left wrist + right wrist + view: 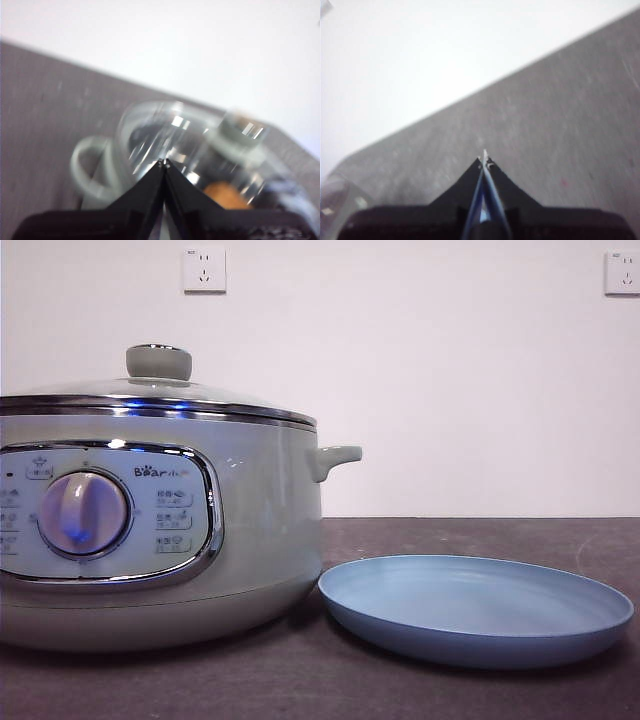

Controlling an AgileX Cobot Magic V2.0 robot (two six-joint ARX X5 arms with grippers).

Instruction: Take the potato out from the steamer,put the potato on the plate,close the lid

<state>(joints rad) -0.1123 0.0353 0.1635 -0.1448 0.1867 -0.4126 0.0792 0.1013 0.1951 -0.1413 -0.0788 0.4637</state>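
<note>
With the glass lid [150,395] seated on the steamer [260,530], the left pincer [164,162], tips together short of it, should spread and grip its knob [159,361] squarely; the right pincer [484,159] waits closed.

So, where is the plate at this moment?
In the front view the plate lies flat on the dark table, right of the steamer, nearly touching its base.

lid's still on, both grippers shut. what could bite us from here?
1. The lid still covers the steamer, and its knob is small and rounded; the shut left gripper short of it must open first, and could slip off.
2. The potato shows only blurred through the glass, so judging a grasp on it is risky.
3. The plate sits right against the steamer's base; a lid set down there could knock it.
</note>
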